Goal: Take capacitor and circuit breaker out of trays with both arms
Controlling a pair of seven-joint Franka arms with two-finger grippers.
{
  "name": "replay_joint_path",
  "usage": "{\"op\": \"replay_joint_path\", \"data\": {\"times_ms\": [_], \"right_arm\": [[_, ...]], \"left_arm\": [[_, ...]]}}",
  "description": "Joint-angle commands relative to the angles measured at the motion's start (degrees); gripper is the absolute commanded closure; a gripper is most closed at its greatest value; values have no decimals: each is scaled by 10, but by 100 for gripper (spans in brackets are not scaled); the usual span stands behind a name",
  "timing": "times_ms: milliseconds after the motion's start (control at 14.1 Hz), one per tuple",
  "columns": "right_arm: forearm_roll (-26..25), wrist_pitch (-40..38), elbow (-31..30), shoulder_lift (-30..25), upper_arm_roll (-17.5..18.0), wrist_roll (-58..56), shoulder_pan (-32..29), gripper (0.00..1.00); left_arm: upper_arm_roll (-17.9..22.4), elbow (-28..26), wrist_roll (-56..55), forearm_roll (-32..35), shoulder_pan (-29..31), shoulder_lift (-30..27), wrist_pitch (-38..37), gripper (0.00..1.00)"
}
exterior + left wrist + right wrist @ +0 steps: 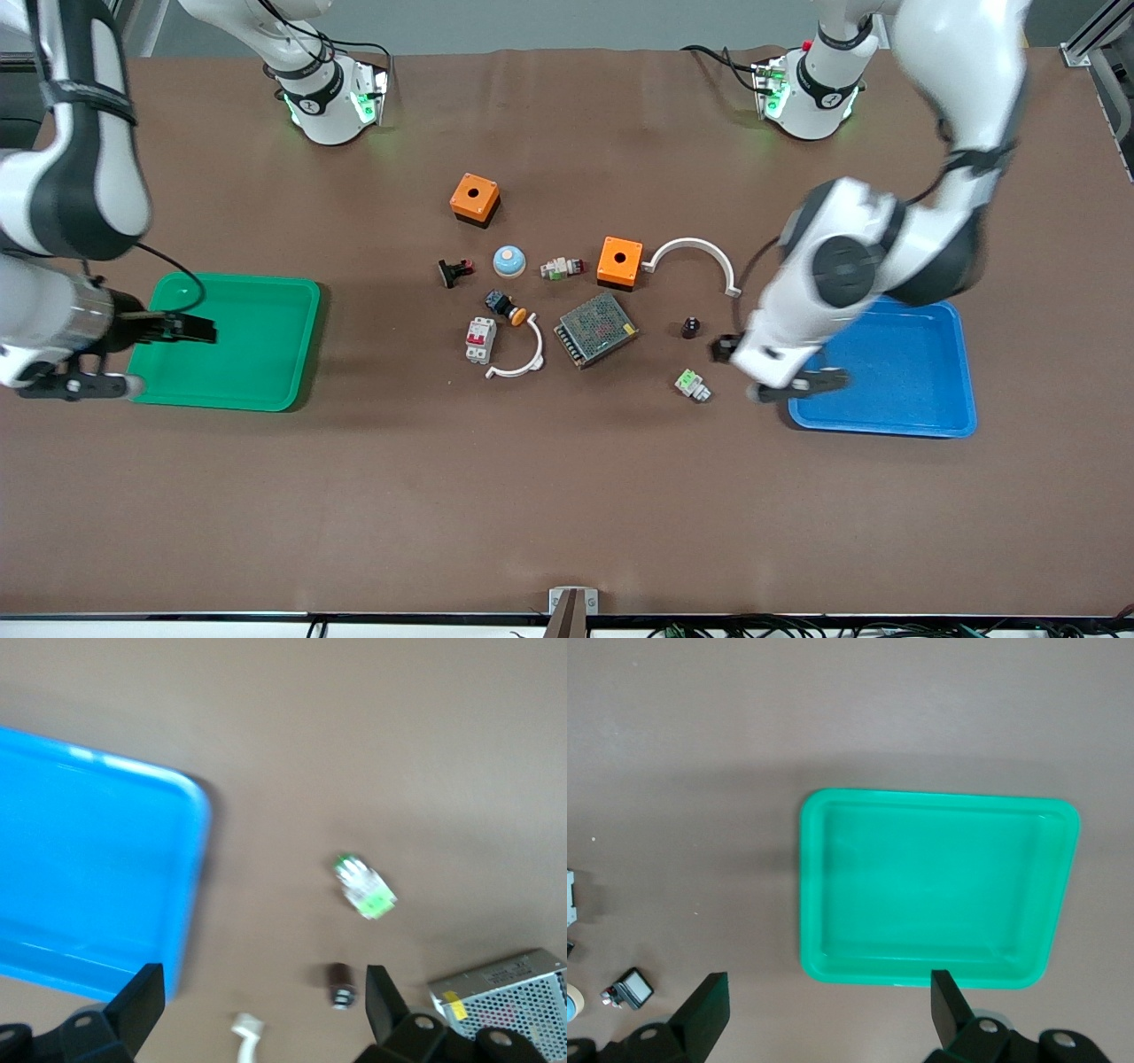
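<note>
The capacitor [691, 327] is a tiny black cylinder standing on the table between the mesh box and the blue tray; it also shows in the left wrist view [341, 985]. The breaker [480, 340], a light-grey block with red levers, lies beside a white arc piece. My left gripper [771, 365] is open and empty, over the table at the blue tray's edge, close to the capacitor; the capacitor shows by one of its fingers [383, 1001]. My right gripper [133, 354] is open and empty over the green tray's outer edge [828, 1010].
A blue tray [930, 416] lies at the left arm's end and a green tray [292, 292] at the right arm's end. Mid-table lie two orange boxes [475, 198], a silver mesh box [596, 330], a white-green connector [692, 385], white arcs [695, 248] and a black orange-capped button [507, 307].
</note>
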Motion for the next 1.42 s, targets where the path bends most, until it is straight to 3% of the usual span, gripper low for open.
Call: {"op": "replay_joint_path", "data": {"times_ms": [0, 142, 355, 496, 780, 993, 1348], "right_arm": [[-8, -27, 22, -14, 11, -2, -15, 0], [-7, -62, 71, -8, 11, -2, -21, 0], [-7, -68, 88, -6, 11, -2, -24, 0], [-3, -67, 95, -6, 12, 1, -30, 0], [2, -99, 92, -17, 14, -1, -27, 0], [3, -93, 40, -64, 13, -5, -28, 0], [3, -70, -47, -142, 13, -5, -27, 0]], "left_arm": [[0, 83, 45, 28, 39, 1, -81, 0], [-3, 94, 55, 91, 47, -36, -119, 0], [-4, 92, 168, 92, 74, -94, -128, 0], [12, 89, 196, 47, 78, -130, -162, 0], [93, -18, 236, -58, 53, -241, -169, 0], [135, -45, 268, -94, 38, -279, -191, 0], [133, -46, 269, -94, 35, -286, -199, 0]]}}
